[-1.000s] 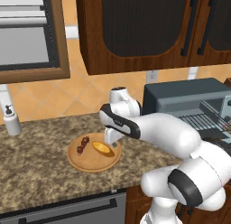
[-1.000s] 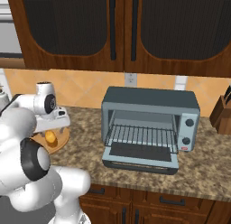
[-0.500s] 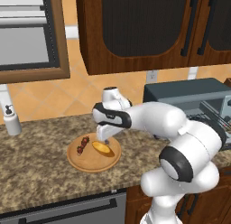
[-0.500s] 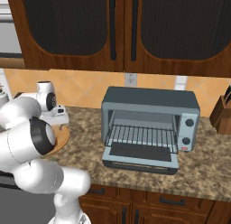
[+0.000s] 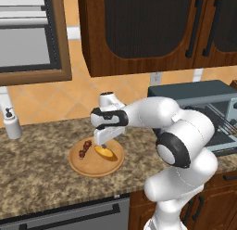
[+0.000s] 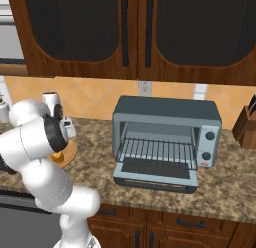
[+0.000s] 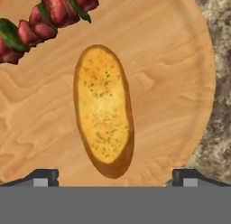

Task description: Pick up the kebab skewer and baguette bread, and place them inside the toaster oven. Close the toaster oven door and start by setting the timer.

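the pincer point(image 5: 101, 145) hangs just above a round wooden plate point(image 5: 88, 167) on the granite worktop point(image 5: 37, 178), its jaws spread wide and holding nothing. in the hand view the two fingertips point(image 7: 43, 177) stand to either side of the baguette bread point(image 7: 104, 109), which lies on the plate with the kebab skewer point(image 7: 43, 22) beside it, apart from the loaf. well off to the right on the worktop, the toaster oven point(image 6: 167, 137) stands with the toaster oven door point(image 6: 156, 174) folded down open, the wire rack point(image 6: 156, 151) bare.
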### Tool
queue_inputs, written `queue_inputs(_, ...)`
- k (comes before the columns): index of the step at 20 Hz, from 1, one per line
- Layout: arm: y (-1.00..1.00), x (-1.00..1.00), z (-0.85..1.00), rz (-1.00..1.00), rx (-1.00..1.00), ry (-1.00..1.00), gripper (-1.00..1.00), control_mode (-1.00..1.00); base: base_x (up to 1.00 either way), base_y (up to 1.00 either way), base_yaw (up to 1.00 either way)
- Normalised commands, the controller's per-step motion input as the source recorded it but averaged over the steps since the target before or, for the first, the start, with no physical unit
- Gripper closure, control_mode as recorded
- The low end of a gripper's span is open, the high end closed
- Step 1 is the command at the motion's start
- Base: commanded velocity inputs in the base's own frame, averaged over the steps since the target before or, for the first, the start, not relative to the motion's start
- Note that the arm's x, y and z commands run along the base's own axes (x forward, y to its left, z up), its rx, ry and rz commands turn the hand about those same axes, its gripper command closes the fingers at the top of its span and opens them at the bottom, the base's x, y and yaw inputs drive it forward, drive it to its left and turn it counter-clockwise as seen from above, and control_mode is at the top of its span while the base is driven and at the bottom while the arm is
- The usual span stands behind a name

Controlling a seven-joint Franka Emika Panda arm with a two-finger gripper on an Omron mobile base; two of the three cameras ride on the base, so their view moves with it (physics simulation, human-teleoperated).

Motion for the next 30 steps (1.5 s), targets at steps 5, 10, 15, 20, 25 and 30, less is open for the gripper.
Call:
queue_inputs(5, 0.11, 0.0, -0.57, 0.0, 0.0, -0.1, -1.0, -1.0, 0.0, 0.0, 0.0)
queue_inputs(10, 0.05, 0.0, -0.43, 0.0, 0.0, -0.17, -1.0, -1.0, 0.0, 0.0, 0.0)
queue_inputs(15, 0.04, 0.0, -0.21, 0.0, 0.03, -0.15, -1.0, -1.0, 0.0, 0.0, 0.0)
queue_inputs(20, 0.01, 0.0, -0.22, 0.0, 0.0, -0.14, -1.0, -1.0, 0.0, 0.0, 0.0)
queue_inputs(25, 0.0, -0.01, -0.36, 0.0, 0.0, -0.16, -1.0, -1.0, 0.0, 0.0, 0.0)
queue_inputs(30, -0.04, -0.06, -0.3, 0.0, 0.02, -0.09, -1.0, -1.0, 0.0, 0.0, 0.0)
